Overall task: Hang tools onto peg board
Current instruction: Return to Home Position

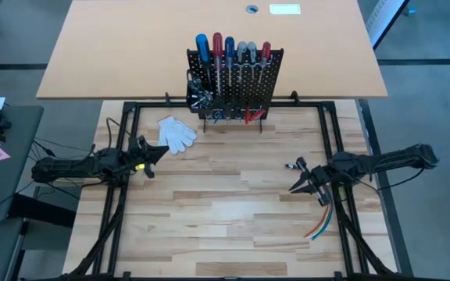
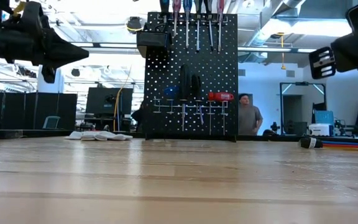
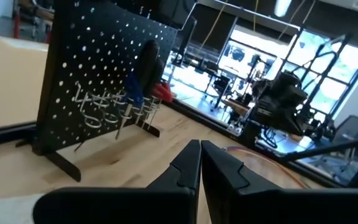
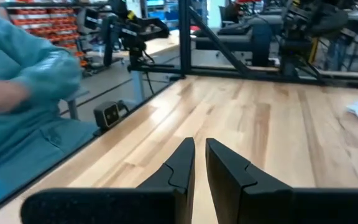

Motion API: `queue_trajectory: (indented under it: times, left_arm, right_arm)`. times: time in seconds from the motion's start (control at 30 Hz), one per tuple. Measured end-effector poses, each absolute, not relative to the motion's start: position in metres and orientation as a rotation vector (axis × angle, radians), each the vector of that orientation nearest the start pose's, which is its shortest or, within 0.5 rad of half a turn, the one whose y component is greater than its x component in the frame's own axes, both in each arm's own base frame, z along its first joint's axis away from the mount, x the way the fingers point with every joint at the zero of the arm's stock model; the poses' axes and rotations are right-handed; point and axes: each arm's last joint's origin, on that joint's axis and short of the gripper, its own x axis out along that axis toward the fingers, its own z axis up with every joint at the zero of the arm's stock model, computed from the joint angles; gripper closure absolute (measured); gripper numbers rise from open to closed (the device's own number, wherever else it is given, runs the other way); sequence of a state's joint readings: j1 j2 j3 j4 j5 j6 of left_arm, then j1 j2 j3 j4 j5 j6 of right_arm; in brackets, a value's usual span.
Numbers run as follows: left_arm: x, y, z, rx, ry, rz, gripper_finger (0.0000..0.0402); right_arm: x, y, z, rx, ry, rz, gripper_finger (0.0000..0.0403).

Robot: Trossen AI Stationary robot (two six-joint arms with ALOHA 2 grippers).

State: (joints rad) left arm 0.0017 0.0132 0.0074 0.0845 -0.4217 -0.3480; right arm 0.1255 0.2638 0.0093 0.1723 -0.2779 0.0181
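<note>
Handles of the tools (image 1: 229, 48) are cut off by the top edge of the low view, so only their shafts show there against the peg board (image 1: 273, 82). From above, the red, blue and grey handles stand in a row along the board's top. The bin (image 2: 153, 42) at the board's upper corner hides its contents in the low view. From above only a glinting tangle shows in it, too small to name. Lower on the panel hang the red-handled pliers (image 2: 220, 96) and a blue T-handle key (image 2: 171, 92); the thin silver pieces beside them are hard to tell apart. The right arm is cropped at the low view's edge.

The left gripper (image 1: 156, 152) hovers above the table (image 1: 233, 226), its fingers drawn to a thin slit with nothing between them. The right gripper (image 1: 294, 187) hovers likewise, pinched nearly together and empty. They point roughly toward each other, with a wide stretch of bare wood between. The peg board stands at the table's far edge, well apart from both and about midway between them.

A white glove (image 1: 177, 133) lies near the left gripper's tips on the board side, not touching them. A small dark object (image 1: 298, 165) lies just beside the right gripper, also on the board side. Coloured cables (image 1: 321, 222) trail behind the right gripper toward the near edge. A person (image 2: 248, 115) stands in the room behind the board, and a blurred teal sleeve (image 4: 23, 81) shows beyond the table's side edge.
</note>
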Motion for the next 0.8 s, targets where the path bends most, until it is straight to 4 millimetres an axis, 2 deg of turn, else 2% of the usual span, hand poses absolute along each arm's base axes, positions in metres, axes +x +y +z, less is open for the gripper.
queue_trajectory:
  times: [0.1,0.27,0.53,0.6,0.7,0.8]
  left_arm:
    - [0.095,0.012,0.173,-0.325,-0.143,0.408,0.0393]
    - [0.095,0.012,0.173,-0.318,-0.142,0.409,0.0393]
    - [0.095,0.012,0.176,-0.321,-0.141,0.409,0.0392]
    - [0.095,0.012,0.176,-0.319,-0.133,0.41,0.0392]
    - [0.095,0.012,0.176,-0.319,-0.132,0.411,0.0392]
    - [0.095,0.012,0.175,-0.319,-0.129,0.411,0.0392]
  right_arm:
    - [0.105,0.018,0.161,0.025,0.081,0.376,0.0356]
    - [0.095,0.014,0.173,0.009,-0.073,0.34,0.0356]
    - [0.094,0.018,0.181,0.009,-0.158,0.368,0.0356]
    - [0.095,0.016,0.179,-0.028,-0.148,0.245,0.0356]
    - [0.096,0.01,0.178,0.013,-0.127,0.005,0.0356]
    - [0.096,0.009,0.174,0.043,-0.087,-0.032,0.0356]
